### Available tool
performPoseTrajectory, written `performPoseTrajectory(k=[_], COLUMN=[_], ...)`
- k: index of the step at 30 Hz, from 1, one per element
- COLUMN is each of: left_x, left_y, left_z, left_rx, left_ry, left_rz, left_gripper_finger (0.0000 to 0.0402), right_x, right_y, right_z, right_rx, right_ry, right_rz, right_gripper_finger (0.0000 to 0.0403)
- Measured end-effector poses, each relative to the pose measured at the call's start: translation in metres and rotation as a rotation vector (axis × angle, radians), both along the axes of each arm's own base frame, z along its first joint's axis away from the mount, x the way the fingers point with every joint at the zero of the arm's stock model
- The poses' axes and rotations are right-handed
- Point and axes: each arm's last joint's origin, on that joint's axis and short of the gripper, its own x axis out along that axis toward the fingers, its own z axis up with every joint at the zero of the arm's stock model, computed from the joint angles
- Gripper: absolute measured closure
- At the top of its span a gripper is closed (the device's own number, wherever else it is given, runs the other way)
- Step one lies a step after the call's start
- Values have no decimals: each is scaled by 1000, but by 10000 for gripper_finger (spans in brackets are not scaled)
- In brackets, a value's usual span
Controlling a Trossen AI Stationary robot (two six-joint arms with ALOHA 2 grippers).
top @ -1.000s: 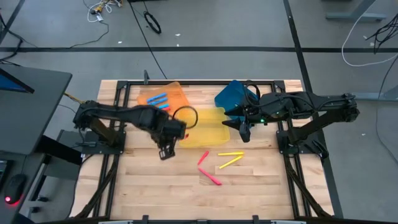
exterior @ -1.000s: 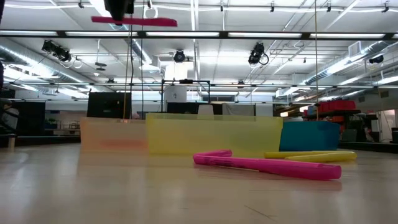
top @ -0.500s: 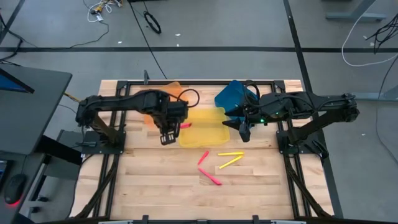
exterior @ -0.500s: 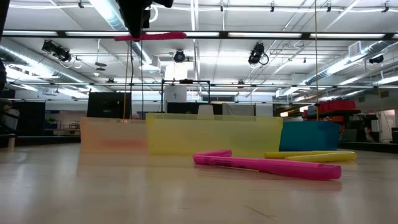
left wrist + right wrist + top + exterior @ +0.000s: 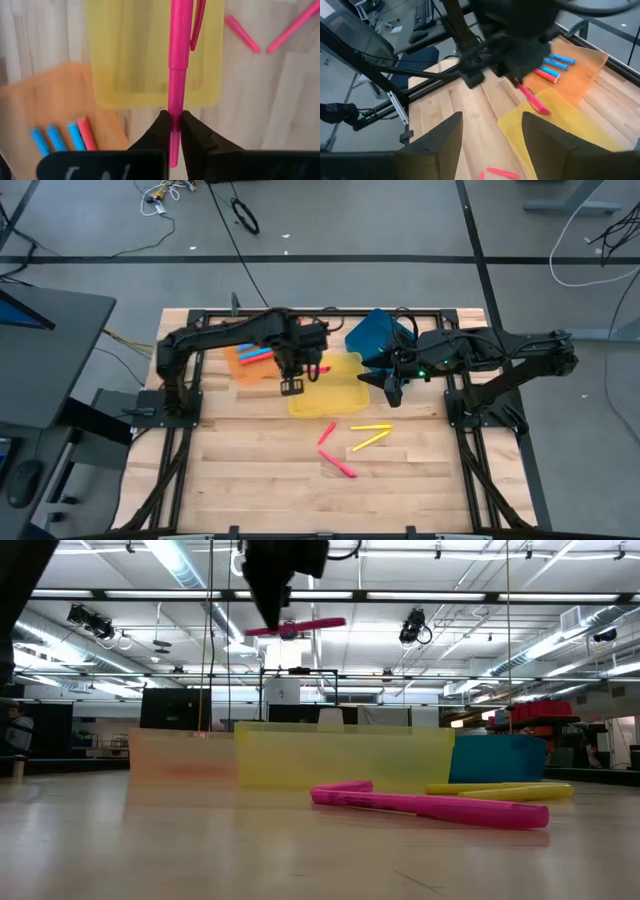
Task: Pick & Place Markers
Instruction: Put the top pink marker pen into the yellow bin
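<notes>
My left gripper [image 5: 300,370] hangs above the seam between the orange tray [image 5: 262,340] and the yellow tray [image 5: 330,385], shut on a pink marker [image 5: 177,60], which also shows in the air in the low view [image 5: 295,628]. Several blue markers [image 5: 50,140] and a red one [image 5: 87,135] lie in the orange tray. Two pink markers [image 5: 327,433] [image 5: 340,467] and two yellow ones [image 5: 370,427] [image 5: 370,442] lie flat on the wood. My right gripper [image 5: 392,392] waits open by the yellow tray's right edge, touching nothing. My left gripper pinches the pink marker's plain barrel [image 5: 174,112] between its two fingers [image 5: 160,130], near the end away from the clip cap [image 5: 195,25]. The fingers come from above, pointing down, across the marker. The marker is lifted clear and lies almost level [image 5: 310,626], its long part sticking out toward the table's right.
A blue tray [image 5: 375,335] stands at the far right, beside the yellow one. The table's black frame [image 5: 190,315] runs around the wood. Open wood lies near the loose markers, toward the near edge. Cables lie on the floor beyond the table.
My left gripper has carried the pink marker toward the table's far edge and to the right, from off the yellow tray's near left corner to above the seam between the orange and yellow trays. It has stayed shut on the marker. My right arm has kept still.
</notes>
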Motion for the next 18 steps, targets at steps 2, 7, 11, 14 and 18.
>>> performPoseTrajectory(k=[2, 7, 11, 14, 18], left_x=[10, 29, 35, 42, 51], left_y=[8, 21, 25, 27, 28], left_z=[-5, -28, -36, -39, -51], left_rx=[4, -39, -39, -26, -24], left_ry=[-8, 32, 35, -11, -23], left_rz=[-14, -54, -48, -44, -43], left_gripper_finger=[376, 376, 376, 376, 376], right_x=[0, -1, -2, -2, -2], right_y=[2, 7, 8, 8, 8], right_z=[0, 0, 0, 0, 0], right_rx=[3, 5, 1, 4, 4], right_ry=[-1, -2, -5, -6, -8], right_rz=[8, 21, -3, -4, -4], right_gripper_finger=[197, 197, 197, 197, 197])
